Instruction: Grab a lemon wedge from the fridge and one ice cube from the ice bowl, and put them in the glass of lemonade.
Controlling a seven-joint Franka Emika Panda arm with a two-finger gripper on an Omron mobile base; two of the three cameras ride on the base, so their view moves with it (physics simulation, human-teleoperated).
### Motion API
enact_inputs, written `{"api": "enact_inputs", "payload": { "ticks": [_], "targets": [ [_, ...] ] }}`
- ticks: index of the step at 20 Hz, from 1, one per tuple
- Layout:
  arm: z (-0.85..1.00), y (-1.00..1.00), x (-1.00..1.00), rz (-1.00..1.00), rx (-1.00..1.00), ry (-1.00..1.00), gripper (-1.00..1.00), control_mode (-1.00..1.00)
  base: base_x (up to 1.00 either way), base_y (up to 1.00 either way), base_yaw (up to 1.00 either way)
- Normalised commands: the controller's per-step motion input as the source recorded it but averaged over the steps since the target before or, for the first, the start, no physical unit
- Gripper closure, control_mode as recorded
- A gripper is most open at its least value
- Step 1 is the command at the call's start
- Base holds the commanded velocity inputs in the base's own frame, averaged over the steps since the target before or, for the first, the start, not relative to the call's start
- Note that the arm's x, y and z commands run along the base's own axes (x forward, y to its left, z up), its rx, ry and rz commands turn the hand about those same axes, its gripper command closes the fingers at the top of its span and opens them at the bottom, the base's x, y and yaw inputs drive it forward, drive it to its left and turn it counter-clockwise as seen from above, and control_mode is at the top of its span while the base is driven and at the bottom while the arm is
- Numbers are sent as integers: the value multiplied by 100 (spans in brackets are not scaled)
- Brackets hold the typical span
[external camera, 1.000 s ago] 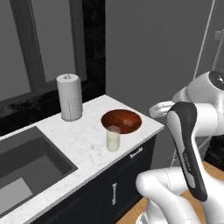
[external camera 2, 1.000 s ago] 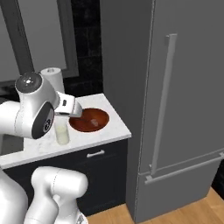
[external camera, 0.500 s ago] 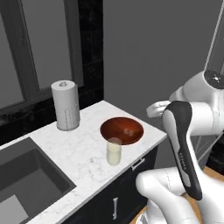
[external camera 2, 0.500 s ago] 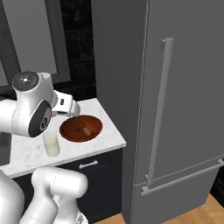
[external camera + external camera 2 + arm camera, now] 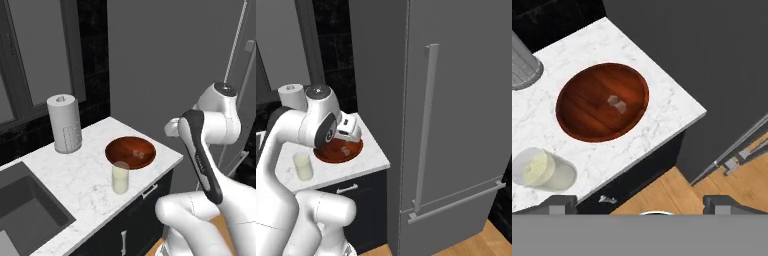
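While the claw (image 5: 637,202) gapes wide, empty — glass of lemonade (image 5: 543,170) stands upright.

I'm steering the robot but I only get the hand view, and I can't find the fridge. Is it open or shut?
Observer: Shut. In the right base view the tall matte grey fridge stands right beside the counter, with its long vertical bar handle facing the robot.
Operator: What's the grey thing in the corner of my picture?
Observer: That's a white roll on a grey perforated holder. It stands upright, behind the shallow reddish-brown wooden bowl.
Operator: Is there anything past the glass?
Observer: Yes. In the left base view a dark sunken sink sits in the white marble counter, to the left of the small clear glass of pale yellow lemonade.
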Motion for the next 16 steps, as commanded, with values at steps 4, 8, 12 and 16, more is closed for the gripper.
{"api": "enact_inputs", "payload": {
  "ticks": [4, 8, 12, 16],
  "targets": [
    [-17, 45, 51, 0, -2, 28, -100, -100, 0, 0, 0],
    [-58, 59, 73, 10, -14, 26, -100, -100, 0, 0, 0],
    [-37, 78, 5, 32, -7, 49, -100, -100, 0, 0, 0],
    [-40, 19, 35, 16, 12, 28, -100, -100, 0, 0, 0]
  ]
}}
